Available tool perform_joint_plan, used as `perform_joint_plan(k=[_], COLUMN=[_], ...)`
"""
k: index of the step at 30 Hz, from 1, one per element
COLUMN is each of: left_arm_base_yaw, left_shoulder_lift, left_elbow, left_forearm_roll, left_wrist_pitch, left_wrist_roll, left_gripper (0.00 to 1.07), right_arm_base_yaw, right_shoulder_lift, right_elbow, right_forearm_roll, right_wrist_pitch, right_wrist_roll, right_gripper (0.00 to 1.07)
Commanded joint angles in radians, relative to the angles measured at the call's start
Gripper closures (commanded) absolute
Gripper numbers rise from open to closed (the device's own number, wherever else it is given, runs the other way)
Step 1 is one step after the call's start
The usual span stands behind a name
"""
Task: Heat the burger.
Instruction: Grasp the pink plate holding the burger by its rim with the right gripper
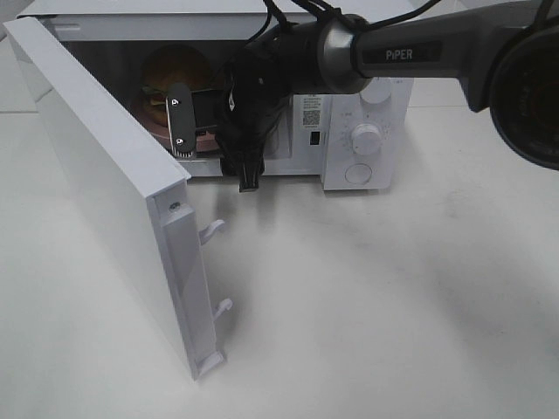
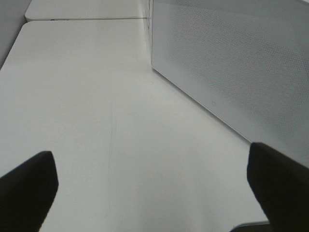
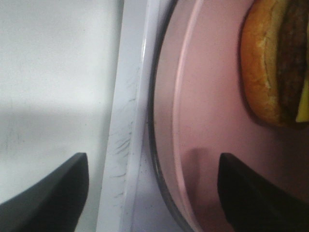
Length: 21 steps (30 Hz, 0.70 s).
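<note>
The burger (image 1: 175, 74) stands on a pink plate (image 1: 206, 140) inside the open microwave (image 1: 367, 105). In the right wrist view its golden bun and brown patty (image 3: 273, 67) show at the edge, with the plate (image 3: 212, 96) filling about the right half of the picture. My right gripper (image 1: 214, 144) reaches across into the oven's mouth. It is open (image 3: 154, 193), one finger over the plate and the other outside over the table, with the plate's rim and the white sill (image 3: 130, 121) between them. My left gripper (image 2: 152, 193) is open over bare table, with nothing between its fingers.
The microwave's door (image 1: 105, 175) swings out toward the front left, latch hooks (image 1: 212, 230) on its free edge. Its perforated outer face (image 2: 231, 63) stands close beside my left gripper. Knobs (image 1: 367, 137) sit on the right panel. White table (image 1: 367, 297) lies in front.
</note>
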Motion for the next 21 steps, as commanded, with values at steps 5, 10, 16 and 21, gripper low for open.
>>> perform_joint_plan(k=[5,10,16,21], left_arm_base_yaw=[0.002,0.002,0.002,0.002], left_shoulder_lift=[-0.005,-0.005,-0.005,-0.005], left_elbow=[0.000,0.000,0.000,0.000], left_forearm_roll=[-0.003,-0.003,-0.003,-0.003], left_wrist_pitch=[0.001,0.001,0.001,0.001], left_wrist_roll=[0.003,0.003,0.003,0.003], left_gripper=[0.07,0.07,0.07,0.07], right_arm_base_yaw=[-0.004,-0.001,0.000,0.012], right_shoulder_lift=[0.012,0.050,0.067,0.084], right_elbow=[-0.020,-0.081,-0.112,-0.115], right_forearm_roll=[-0.014,-0.013,-0.015,-0.014], right_wrist_pitch=[-0.042,-0.029,-0.026,-0.032], right_wrist_roll=[-0.023,0.007,0.017,0.017], right_gripper=[0.42,0.36,0.35,0.35])
